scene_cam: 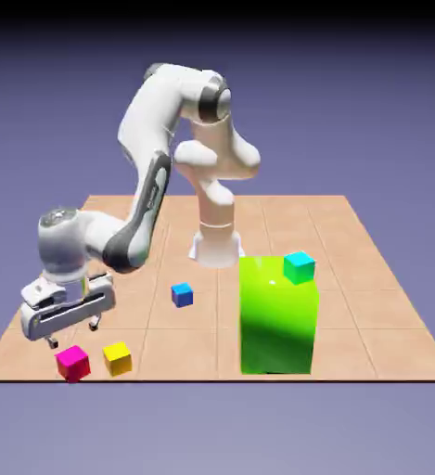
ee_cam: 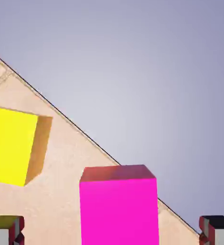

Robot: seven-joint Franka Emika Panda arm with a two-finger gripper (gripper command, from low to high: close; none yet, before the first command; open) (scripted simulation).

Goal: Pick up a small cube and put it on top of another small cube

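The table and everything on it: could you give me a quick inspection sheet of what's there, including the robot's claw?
Surface: tan tiled table, flat, edge visible in the hand view.
Job's things: pink cube on the table near the front edge, just below the gripper; teal cube sitting on top of the big green block.
Clutter: yellow cube beside the pink one, apart from it; blue cube alone mid-table.
Grippers: gripper open, hovering over the pink cube; in the hand view the cube shows between the fingertips, not yet gripped.
Cables: nothing seen.
Surroundings: plain blue-violet backdrop, nothing else seen.
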